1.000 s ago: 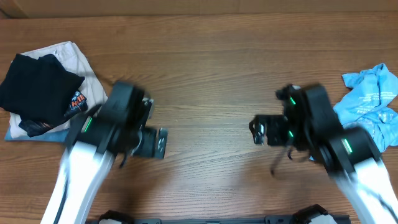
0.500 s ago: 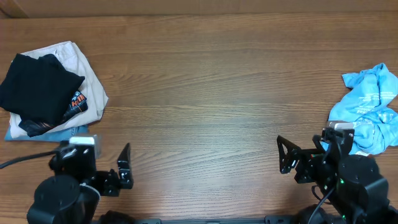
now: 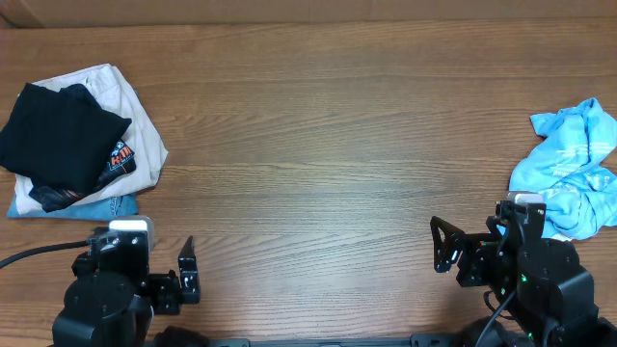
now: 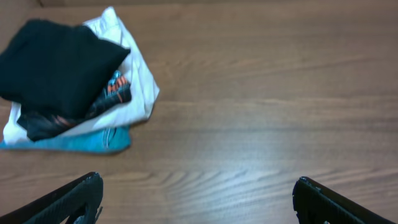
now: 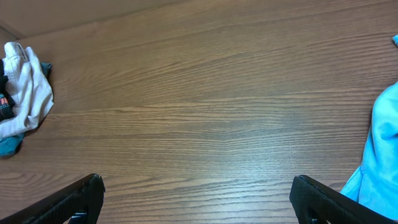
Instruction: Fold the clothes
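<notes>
So, arms hover high at 7 and 5 o'clock, left gripper point(image 4: 199, 186) and right gripper point(image 5: 198, 182) fingers spread wide, holding nothing. Jersey point(image 3: 118, 157) print at 9 is too small to read.

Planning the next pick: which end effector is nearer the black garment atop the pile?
Left. The left end effector sits toward the robot from the black garment, slightly right of it; the right end effector is far off to its right.

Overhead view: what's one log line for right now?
left gripper open, empty | right gripper open, empty | black garment atop left pile | blue tee crumpled right
</notes>
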Tool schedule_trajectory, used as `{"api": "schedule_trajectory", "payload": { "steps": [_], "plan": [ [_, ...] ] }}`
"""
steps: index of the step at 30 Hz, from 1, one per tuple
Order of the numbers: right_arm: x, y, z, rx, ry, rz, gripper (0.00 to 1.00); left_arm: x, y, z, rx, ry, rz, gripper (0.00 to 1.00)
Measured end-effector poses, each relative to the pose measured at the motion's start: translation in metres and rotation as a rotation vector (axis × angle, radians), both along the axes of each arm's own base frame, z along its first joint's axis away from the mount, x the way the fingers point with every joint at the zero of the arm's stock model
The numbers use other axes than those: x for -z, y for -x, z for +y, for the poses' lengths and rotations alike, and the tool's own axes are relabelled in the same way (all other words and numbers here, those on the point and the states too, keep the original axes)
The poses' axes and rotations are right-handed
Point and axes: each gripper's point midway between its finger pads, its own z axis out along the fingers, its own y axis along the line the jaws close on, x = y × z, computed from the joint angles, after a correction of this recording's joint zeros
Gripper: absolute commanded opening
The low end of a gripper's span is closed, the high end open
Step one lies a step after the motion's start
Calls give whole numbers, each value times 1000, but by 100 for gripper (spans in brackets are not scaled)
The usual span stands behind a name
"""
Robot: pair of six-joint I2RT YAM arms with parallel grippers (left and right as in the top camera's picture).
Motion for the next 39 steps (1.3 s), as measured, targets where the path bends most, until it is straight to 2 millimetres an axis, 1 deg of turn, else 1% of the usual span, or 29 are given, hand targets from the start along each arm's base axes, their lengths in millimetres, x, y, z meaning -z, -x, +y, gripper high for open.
{"api": "schedule_trajectory", "payload": {
  "steps": [5,18,23,27,29,32,33,36,39],
  "plan": [
    [0,0,0,0,0,0,100,9,7,2,0,-15,47,100],
    [2,2,-2,4,3,7,100,13,10,3,0,-21,65,100],
    [6,8,-15,59,7,18,100,13,10,3,0,-21,65,100],
    [-4,1,-29,151,-49,-117,100,13,10,3,-1,-22,66,100],
    [-10,-7,-35,190,-87,-229,100,13,10,3,-1,-22,67,100],
    [-4,-14,-40,222,-120,-338,100,15,10,4,-3,-25,72,100],
    [-2,-19,-42,230,-139,-401,100,15,10,4,-3,-25,72,100],
    [10,-29,-46,243,-168,-551,100,15,10,4,-4,-26,73,100],
    [9,-42,-45,235,-177,-649,100,16,10,4,-4,-27,74,100]
  ]
}}
